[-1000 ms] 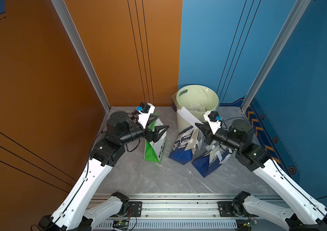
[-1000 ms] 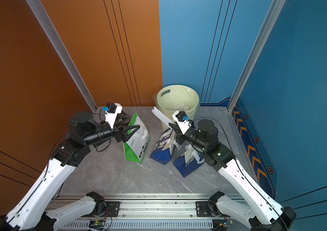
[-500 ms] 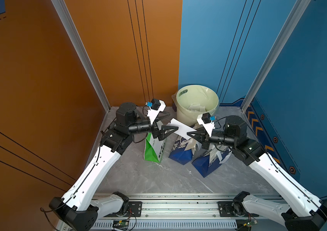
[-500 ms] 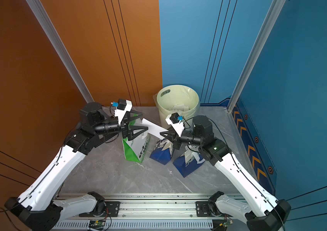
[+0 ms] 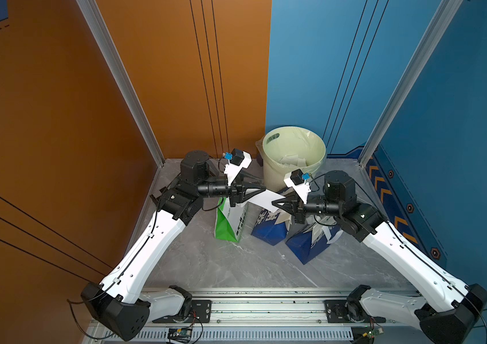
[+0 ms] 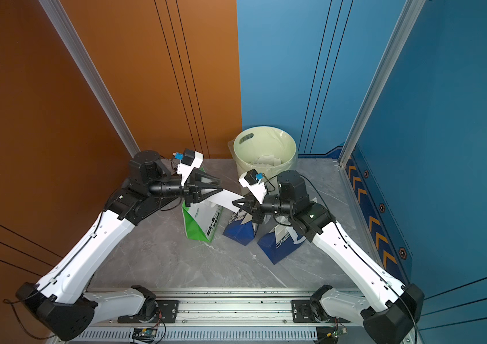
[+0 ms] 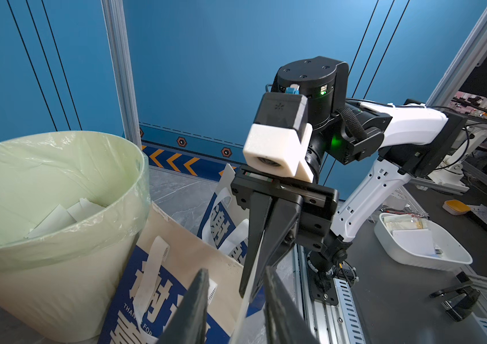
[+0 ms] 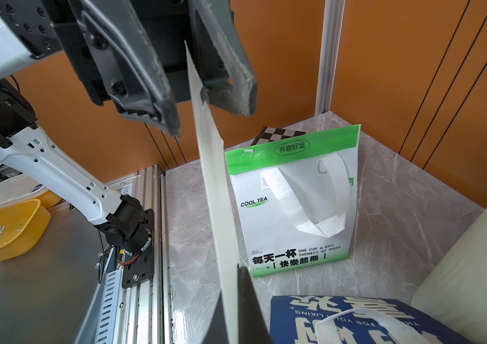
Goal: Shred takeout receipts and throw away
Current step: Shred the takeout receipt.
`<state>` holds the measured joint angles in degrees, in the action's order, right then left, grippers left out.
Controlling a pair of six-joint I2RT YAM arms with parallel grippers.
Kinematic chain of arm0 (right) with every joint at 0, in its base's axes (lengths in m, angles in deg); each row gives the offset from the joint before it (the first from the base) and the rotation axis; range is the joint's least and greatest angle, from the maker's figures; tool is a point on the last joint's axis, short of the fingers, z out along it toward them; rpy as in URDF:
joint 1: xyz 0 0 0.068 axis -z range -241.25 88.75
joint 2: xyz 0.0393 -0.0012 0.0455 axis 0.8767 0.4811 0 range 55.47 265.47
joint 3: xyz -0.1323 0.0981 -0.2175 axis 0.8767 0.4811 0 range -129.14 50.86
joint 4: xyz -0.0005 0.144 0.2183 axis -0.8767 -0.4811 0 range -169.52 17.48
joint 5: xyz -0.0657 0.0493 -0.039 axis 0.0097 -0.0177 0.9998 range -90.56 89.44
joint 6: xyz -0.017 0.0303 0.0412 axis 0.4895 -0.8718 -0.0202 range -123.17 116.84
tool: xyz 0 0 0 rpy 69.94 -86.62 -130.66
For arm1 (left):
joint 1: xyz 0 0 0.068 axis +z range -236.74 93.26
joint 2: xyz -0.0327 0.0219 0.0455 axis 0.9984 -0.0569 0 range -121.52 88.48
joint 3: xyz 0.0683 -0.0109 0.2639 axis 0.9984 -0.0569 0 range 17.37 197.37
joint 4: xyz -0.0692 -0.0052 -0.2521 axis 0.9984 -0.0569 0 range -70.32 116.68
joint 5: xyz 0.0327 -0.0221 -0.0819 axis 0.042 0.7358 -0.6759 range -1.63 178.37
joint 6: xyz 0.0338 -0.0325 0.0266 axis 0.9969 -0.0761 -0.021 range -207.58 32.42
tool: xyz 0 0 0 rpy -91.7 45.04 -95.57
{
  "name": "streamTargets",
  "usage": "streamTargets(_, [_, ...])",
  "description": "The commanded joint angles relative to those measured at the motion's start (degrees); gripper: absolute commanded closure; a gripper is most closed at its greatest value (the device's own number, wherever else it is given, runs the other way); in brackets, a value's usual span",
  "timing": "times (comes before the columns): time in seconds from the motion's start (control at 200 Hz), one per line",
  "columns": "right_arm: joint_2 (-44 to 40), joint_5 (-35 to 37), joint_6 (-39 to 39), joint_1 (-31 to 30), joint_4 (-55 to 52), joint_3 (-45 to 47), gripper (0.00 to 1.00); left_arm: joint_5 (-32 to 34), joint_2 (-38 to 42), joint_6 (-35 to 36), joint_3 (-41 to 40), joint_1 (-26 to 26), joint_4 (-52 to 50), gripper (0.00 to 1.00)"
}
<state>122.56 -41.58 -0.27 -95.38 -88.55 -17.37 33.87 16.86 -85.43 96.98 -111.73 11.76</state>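
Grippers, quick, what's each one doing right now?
Left gripper: open, jaws either side of the thin white paper receipt, not clamped.
Right gripper: shut on that receipt.

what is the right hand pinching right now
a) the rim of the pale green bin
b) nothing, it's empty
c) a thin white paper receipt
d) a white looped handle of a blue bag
c: the right hand is shut on one end of the thin white paper receipt, while the fingers of the left hand stand apart around its other end.
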Motion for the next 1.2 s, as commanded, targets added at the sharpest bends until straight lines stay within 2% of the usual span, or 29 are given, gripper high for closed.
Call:
streamTargets(0.0, [0.5,-1.3,-0.6,-0.2,-1.2,-2.5,1.0,-2.1,0.5,0.3,-0.9,0.7,0.2,0.68])
streamTargets(0.235, [1.2,-1.4,-0.3,-0.3,-2.4,-4.1,1.0,-2.9,0.5,0.5,-1.4,0.9,-0.2,0.76])
streamTargets(0.28, [1.3,-1.4,-0.3,-0.3,-2.5,-4.2,1.0,-3.3,0.5,0.4,-1.4,1.0,-0.3,0.81])
streamTargets(0.38, [1.5,-1.1,-0.3,-0.5,-2.9,-4.7,1.0,-3.5,0.4,0.6,-1.4,1.0,-0.3,1.0])
streamTargets(0.485, [1.4,0.1,-0.3,-0.8,-3.1,-4.8,1.0,-2.5,0.4,0.6,-1.0,1.0,-0.4,1.0])
streamTargets(0.505, [1.3,0.6,-0.5,-0.8,-3.0,-4.8,0.91,-2.0,0.3,0.5,-0.9,0.8,-0.4,1.0])
streamTargets(0.515, [1.1,0.9,-0.6,-0.9,-2.9,-4.8,0.82,-1.8,0.3,0.6,-0.8,0.8,-0.4,1.0])
streamTargets(0.535, [0.9,1.2,-0.8,-0.8,-2.8,-4.8,0.71,-1.1,0.5,0.5,-0.8,0.6,-0.2,1.0])
streamTargets(0.566, [0.4,1.5,-1.3,-0.8,-2.2,-4.6,0.6,-0.3,0.5,0.1,-1.0,0.4,0.4,1.0])
streamTargets(0.611, [-0.4,1.5,-2.5,-0.7,-0.5,-3.7,0.49,1.5,0.8,-2.2,-2.4,-0.1,3.4,1.0])
streamTargets(0.646, [-1.2,1.3,-3.9,-0.5,1.8,-2.6,0.42,2.2,1.2,-5.8,-4.3,-0.1,9.8,1.0])
streamTargets(0.711, [-2.6,0.8,-8.5,0.5,8.7,0.6,0.37,2.5,1.7,-13.6,-8.3,-0.2,21.0,1.0])
streamTargets(0.771, [-3.3,-0.1,-14.2,1.6,16.6,3.7,0.38,3.1,1.7,-17.5,-9.8,-0.7,25.6,1.0])
streamTargets(0.856, [-3.3,-0.7,-22.3,3.3,26.9,7.3,0.43,3.7,1.6,-17.7,-10.5,-2.1,25.8,1.0])
streamTargets(0.956, [-2.1,-2.5,-28.3,4.4,34.7,9.1,0.52,4.8,2.2,-17.4,-12.2,-3.6,25.8,1.0])
streamTargets(1.071, [-1.0,-3.7,-31.3,4.7,39.5,9.9,0.64,6.1,2.4,-18.5,-14.1,-4.7,27.0,1.0])
streamTargets(1.196, [-0.7,-4.3,-32.2,4.9,40.9,10.2,0.71,7.4,2.7,-18.8,-15.5,-5.1,27.8,1.0])
